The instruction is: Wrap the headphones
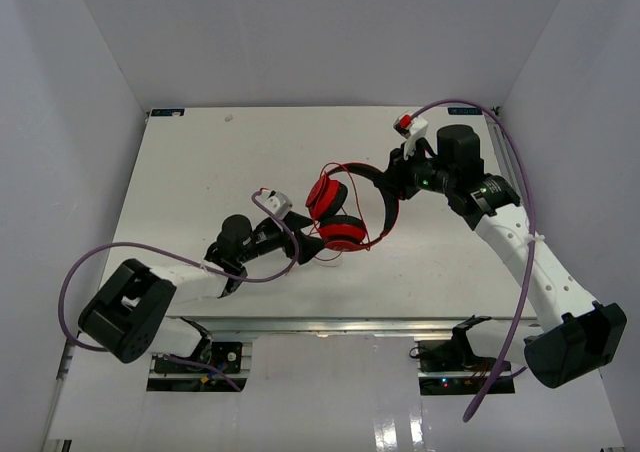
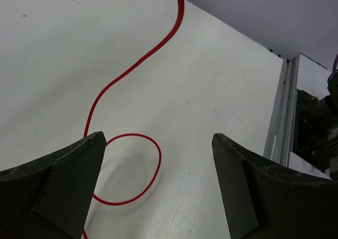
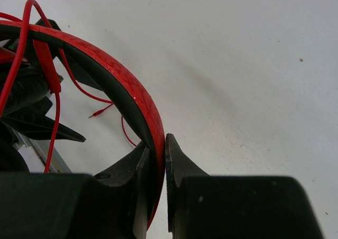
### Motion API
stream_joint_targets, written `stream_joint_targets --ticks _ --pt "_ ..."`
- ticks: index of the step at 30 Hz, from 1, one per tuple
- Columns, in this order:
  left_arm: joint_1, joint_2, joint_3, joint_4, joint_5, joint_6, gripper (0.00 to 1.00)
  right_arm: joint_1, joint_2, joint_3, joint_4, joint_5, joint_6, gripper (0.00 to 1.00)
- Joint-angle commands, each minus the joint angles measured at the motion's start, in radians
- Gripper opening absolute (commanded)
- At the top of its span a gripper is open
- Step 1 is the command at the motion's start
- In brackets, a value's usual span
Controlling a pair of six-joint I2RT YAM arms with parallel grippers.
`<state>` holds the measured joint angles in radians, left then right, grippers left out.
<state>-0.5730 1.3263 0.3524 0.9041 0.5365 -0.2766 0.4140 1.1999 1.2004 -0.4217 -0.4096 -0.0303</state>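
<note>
R fingers (image 3: 170, 150) clamped on headband (image 3: 132, 99) of headphones (image 1: 338, 230), approx. mid counter (image 1: 190, 172). L fingers (image 1: 303, 248) spread wide, holding nothing, at headphones' 8 o'clock, over cord (image 2: 160, 157) loop.

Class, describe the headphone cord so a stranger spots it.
Above the white table, the right gripper holds red headphones. Their cord loops on the table under the left gripper. It is thin and red, unlike the thick purple cables.
</note>
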Motion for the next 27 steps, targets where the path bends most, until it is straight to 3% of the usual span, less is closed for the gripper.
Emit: stream_joint_targets --ticks 1,5,12,15,16,19,23,27 --pt "-0.044 0.126 0.083 0.206 0.005 0.063 0.91 -0.007 0.000 0.063 0.032 -0.060 0.062 0.07" --pt "-0.102 0.256 0.153 0.247 -0.076 0.140 0.90 -0.009 -0.003 0.067 0.031 -0.079 0.067 0.08" --pt "-0.111 0.414 0.240 0.283 -0.186 0.166 0.84 -0.011 -0.034 0.061 0.029 -0.101 0.075 0.08" --pt "-0.111 0.459 0.259 0.292 -0.130 0.138 0.65 -0.016 -0.039 0.061 0.029 -0.106 0.080 0.08" --pt "-0.112 0.465 0.265 0.291 -0.119 0.128 0.47 -0.020 -0.039 0.062 0.029 -0.106 0.084 0.08" --pt "-0.112 0.473 0.233 0.333 -0.115 0.096 0.19 -0.038 -0.035 0.071 0.029 -0.121 0.101 0.08" --pt "-0.114 0.462 0.199 0.368 -0.102 0.060 0.07 -0.057 -0.017 0.090 0.029 -0.142 0.139 0.08" --pt "-0.133 0.452 0.169 0.406 -0.111 0.012 0.06 -0.074 0.023 0.124 0.030 -0.131 0.206 0.08"
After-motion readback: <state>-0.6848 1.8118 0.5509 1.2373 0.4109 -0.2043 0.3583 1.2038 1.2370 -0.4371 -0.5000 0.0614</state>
